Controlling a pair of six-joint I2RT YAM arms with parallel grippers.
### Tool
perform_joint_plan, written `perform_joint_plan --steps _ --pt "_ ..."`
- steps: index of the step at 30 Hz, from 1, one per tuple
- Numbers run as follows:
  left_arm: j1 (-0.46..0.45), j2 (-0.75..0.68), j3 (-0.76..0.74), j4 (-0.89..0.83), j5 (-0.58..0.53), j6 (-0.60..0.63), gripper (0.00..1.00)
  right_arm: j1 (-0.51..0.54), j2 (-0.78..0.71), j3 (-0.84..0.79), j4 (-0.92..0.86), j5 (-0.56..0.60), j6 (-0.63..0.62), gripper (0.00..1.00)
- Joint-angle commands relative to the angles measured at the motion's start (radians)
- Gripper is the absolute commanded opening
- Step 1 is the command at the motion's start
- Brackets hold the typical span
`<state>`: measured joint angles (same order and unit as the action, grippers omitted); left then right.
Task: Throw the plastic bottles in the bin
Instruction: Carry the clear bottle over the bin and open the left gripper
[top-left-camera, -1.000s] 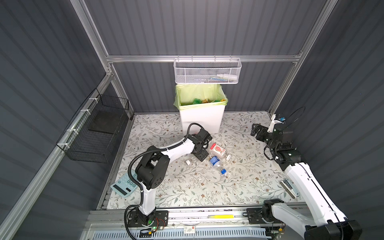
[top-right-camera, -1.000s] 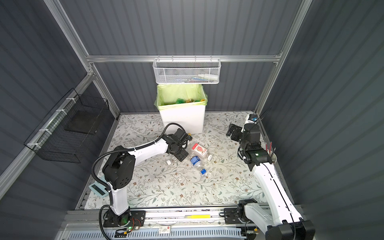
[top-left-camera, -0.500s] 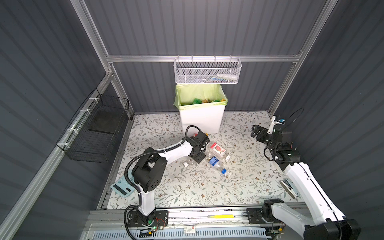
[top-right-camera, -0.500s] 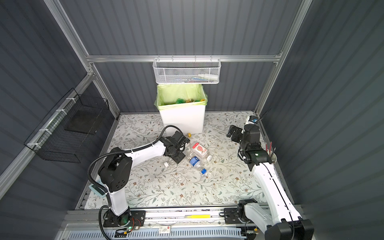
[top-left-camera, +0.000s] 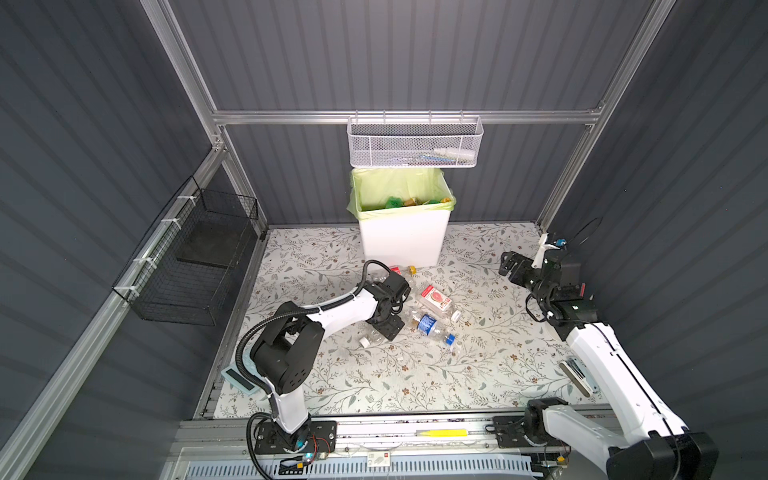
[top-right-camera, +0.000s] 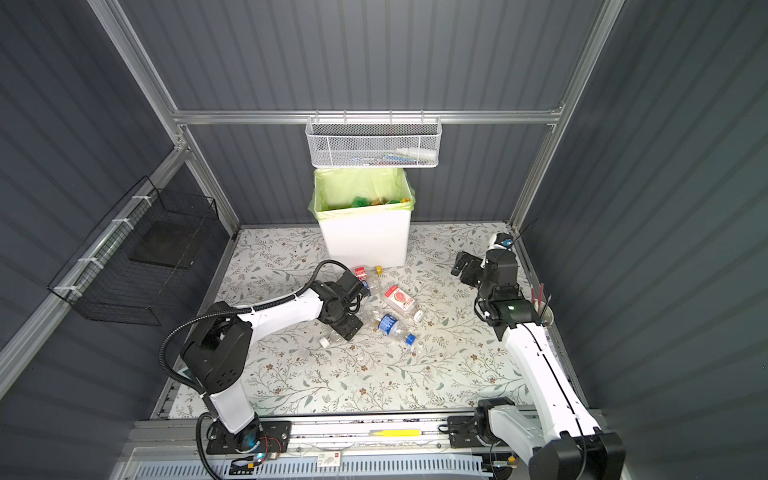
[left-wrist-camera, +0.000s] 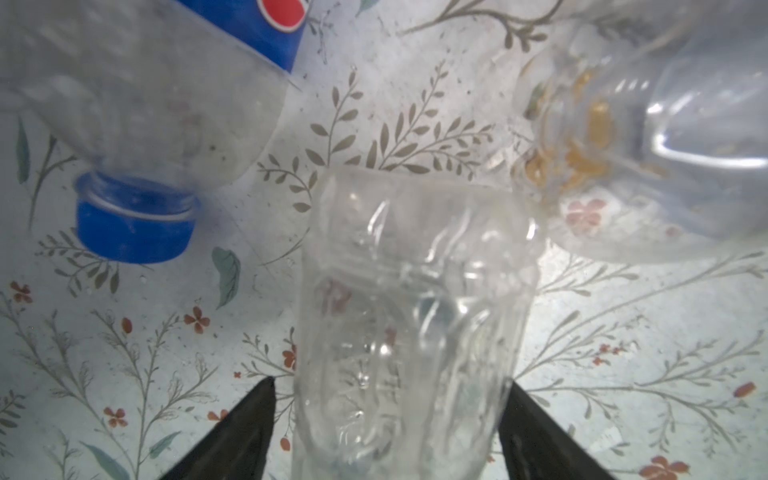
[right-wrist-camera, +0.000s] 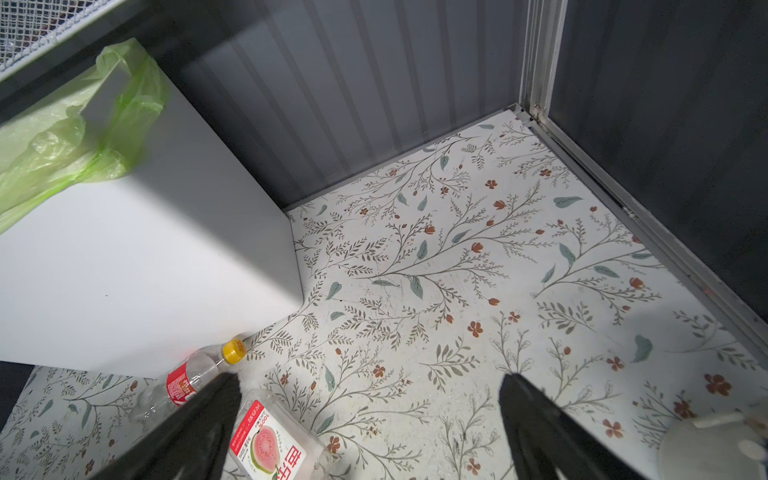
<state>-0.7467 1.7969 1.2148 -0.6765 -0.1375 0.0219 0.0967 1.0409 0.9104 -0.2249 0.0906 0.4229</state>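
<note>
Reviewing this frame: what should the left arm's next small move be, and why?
Probably close the left end effector on the clear bottle. Its fingers straddle the lying bottle's body, with a slight gap visible on one side, so a squeeze should secure it before lifting toward the bin.

Left wrist view: only the tips of the left gripper (left-wrist-camera: 391, 382) fingers (left-wrist-camera: 249, 424) show, the rest is cropped. The crumpled clear plastic bottle (left-wrist-camera: 411, 316) between them runs off the same edge, and we can't read pad contact. The clear blue-labelled, blue-capped bottle (left-wrist-camera: 137, 133) and the clear bottle with amber residue (left-wrist-camera: 648, 145) are blurred and cropped.

In a top view the green and yellow items (top-left-camera: 392, 203) in the white rectangular plastic bin with yellow-green liner (top-left-camera: 405, 245) are too small for us to count.

Right wrist view: one of the right gripper (right-wrist-camera: 370, 378) fingers (right-wrist-camera: 195, 428) hides part of the clear red-labelled, yellow-capped bottle (right-wrist-camera: 183, 382). The clear guava-labelled bottle (right-wrist-camera: 270, 440) is cropped.
</note>
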Motion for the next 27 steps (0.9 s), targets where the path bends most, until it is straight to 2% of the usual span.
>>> perform_joint_plan --steps 1,8,11,14,16,22,24,27 --pt "-0.002 0.044 0.053 -0.029 -0.003 0.005 0.88 -0.005 0.0 -0.008 0.017 -0.009 0.012 0.99" --pt "-0.002 0.117 0.11 -0.047 0.007 0.041 0.83 -0.008 -0.024 -0.016 0.002 0.017 -0.004 0.99" --pt "-0.001 0.13 0.118 -0.052 0.014 0.044 0.75 -0.012 -0.025 -0.019 0.001 0.011 -0.001 0.99" --pt "-0.001 0.119 0.119 -0.054 0.018 0.042 0.63 -0.014 -0.024 -0.019 0.003 0.006 0.002 0.99" --pt "0.0 0.096 0.117 -0.055 0.018 0.038 0.57 -0.015 -0.022 -0.021 0.006 0.002 0.003 0.99" --pt "0.0 -0.01 0.153 -0.057 -0.003 0.021 0.54 -0.015 -0.015 -0.021 0.016 -0.008 0.01 0.99" --pt "0.0 -0.061 0.186 -0.062 -0.029 0.021 0.53 -0.016 -0.014 -0.019 0.019 -0.011 0.01 0.99" --pt "0.002 -0.15 0.314 -0.055 -0.093 0.058 0.51 -0.017 -0.013 -0.011 0.023 -0.012 0.008 0.99"
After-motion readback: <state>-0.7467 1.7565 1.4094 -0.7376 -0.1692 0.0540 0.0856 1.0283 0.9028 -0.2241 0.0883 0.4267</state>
